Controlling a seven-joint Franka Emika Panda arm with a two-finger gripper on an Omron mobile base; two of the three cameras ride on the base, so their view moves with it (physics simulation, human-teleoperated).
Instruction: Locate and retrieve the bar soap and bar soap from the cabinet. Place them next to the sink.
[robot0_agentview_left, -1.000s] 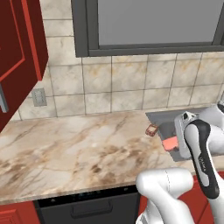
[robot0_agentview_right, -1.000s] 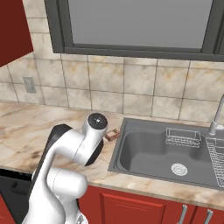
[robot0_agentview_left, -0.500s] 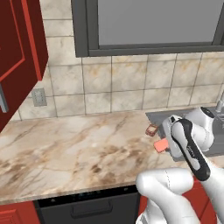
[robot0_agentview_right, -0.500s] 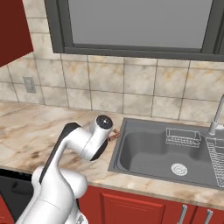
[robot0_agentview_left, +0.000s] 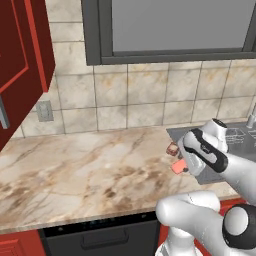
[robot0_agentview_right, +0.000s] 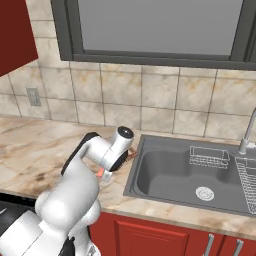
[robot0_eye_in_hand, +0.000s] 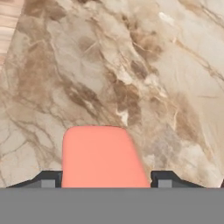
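Observation:
My gripper (robot0_eye_in_hand: 105, 181) is shut on the salmon-pink bar soap (robot0_eye_in_hand: 103, 156), whose flat rounded body sits between the two dark fingertips (robot0_eye_in_hand: 48, 179). In the left base view the pink soap (robot0_agentview_left: 179, 167) hangs just over the marble counter, left of the sink (robot0_agentview_left: 239, 139). The reddish-brown bar soap (robot0_agentview_left: 173, 149) lies on the counter right behind it, by the sink's left rim. From the right base view, the pink soap (robot0_agentview_right: 101, 172) peeks out under the hand, the brown block (robot0_agentview_right: 132, 154) beside the grey sink (robot0_agentview_right: 200, 175). The red cabinet door (robot0_agentview_left: 20, 65) stands open at the left.
A silver tap (robot0_agentview_right: 247, 131) and a wire rack (robot0_agentview_right: 209, 156) stand at the sink's back right. A dark-framed window (robot0_agentview_left: 175, 30) is above the tiled wall. The marble counter (robot0_agentview_left: 75, 170) stretches left, with a wall outlet (robot0_agentview_left: 45, 111) over it.
The hand has swung left and down with the pink soap, from over the sink's edge to low over the counter beside the brown block.

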